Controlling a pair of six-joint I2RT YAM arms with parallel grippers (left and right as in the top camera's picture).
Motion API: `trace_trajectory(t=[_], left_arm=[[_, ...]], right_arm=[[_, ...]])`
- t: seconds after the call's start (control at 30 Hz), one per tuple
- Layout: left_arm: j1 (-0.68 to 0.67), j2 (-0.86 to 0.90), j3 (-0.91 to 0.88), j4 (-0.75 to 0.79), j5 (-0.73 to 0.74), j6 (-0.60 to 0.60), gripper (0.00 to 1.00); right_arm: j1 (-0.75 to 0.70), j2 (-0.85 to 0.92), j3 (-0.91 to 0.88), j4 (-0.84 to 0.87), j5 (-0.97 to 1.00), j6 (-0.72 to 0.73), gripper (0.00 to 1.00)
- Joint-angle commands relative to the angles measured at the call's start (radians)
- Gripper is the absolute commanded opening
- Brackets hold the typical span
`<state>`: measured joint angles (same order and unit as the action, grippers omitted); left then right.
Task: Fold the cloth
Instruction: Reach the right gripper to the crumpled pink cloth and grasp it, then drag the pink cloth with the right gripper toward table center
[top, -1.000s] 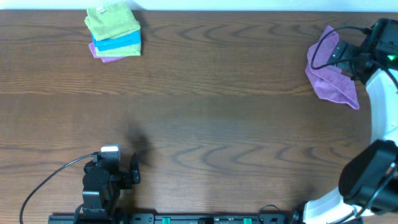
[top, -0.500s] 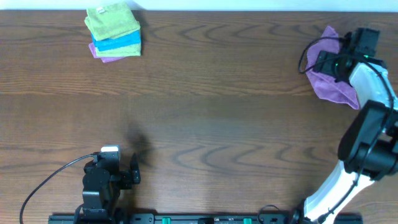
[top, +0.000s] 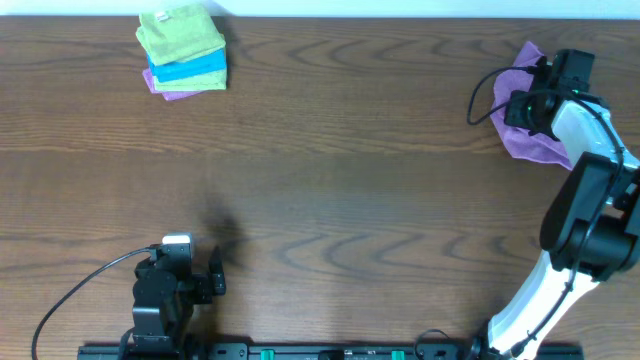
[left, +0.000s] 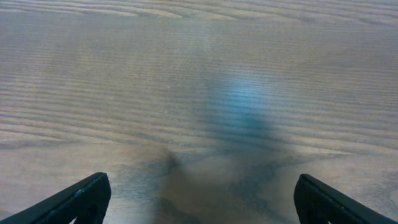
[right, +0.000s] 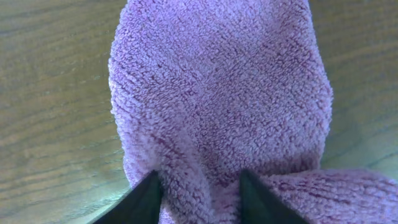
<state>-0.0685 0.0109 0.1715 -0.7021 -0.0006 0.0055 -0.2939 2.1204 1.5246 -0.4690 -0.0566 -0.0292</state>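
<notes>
Wood grain and nothing else lay under the left tool (left: 199, 202), which hung released at the near left of the table (top: 350, 190), its two fingers (left: 74, 199) spread wide over the bare surface. From there the cloth (top: 535, 145) lay diagonally across the table, far and to the right, well apart from that arm. The right arm reached up the right side, and the right tool (right: 199, 196) sat directly on the lavender heap by the far right edge. In the right wrist view its black tips stood close together with a ridge of pile gathered between them, so it looked to be still closing on the cloth, on a pinch of fabric rather than a flat hem. The heap was crumpled, its long axis running roughly near to far with a slight slant. Judged from this, the right arm was the one placed to act, and the cloth would need drawing leftward onto open table before any fold. At the far left a folded lime-green cloth (top: 180, 30) rested on a blue cloth (top: 195, 70), well apart from both tools.
</notes>
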Motion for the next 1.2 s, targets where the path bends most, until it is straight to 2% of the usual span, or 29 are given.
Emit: trace_trajectory(t=[0.0, 0.13, 0.53, 0.8, 1.0, 1.17], left_arm=[[-0.005, -0.007, -0.011, -0.026, -0.008, 0.017, 0.95], [-0.005, -0.007, -0.011, -0.026, -0.008, 0.017, 0.96], [-0.005, -0.007, -0.011, -0.026, -0.008, 0.017, 0.95], [-0.005, -0.007, -0.011, -0.026, -0.008, 0.017, 0.95], [-0.005, -0.007, -0.011, -0.026, -0.008, 0.017, 0.95], [-0.005, -0.007, -0.011, -0.026, -0.008, 0.017, 0.95]], right_arm=[[0.008, 0.011, 0.019, 0.002, -0.008, -0.003, 0.22], [0.011, -0.021, 0.019, -0.003, -0.008, -0.003, 0.01], [0.027, -0.250, 0.019, -0.117, -0.008, -0.029, 0.01], [0.088, -0.437, 0.019, -0.391, -0.078, -0.083, 0.01], [0.317, -0.564, 0.019, -0.559, -0.189, -0.099, 0.01], [0.568, -0.597, 0.020, -0.548, -0.225, -0.053, 0.01]])
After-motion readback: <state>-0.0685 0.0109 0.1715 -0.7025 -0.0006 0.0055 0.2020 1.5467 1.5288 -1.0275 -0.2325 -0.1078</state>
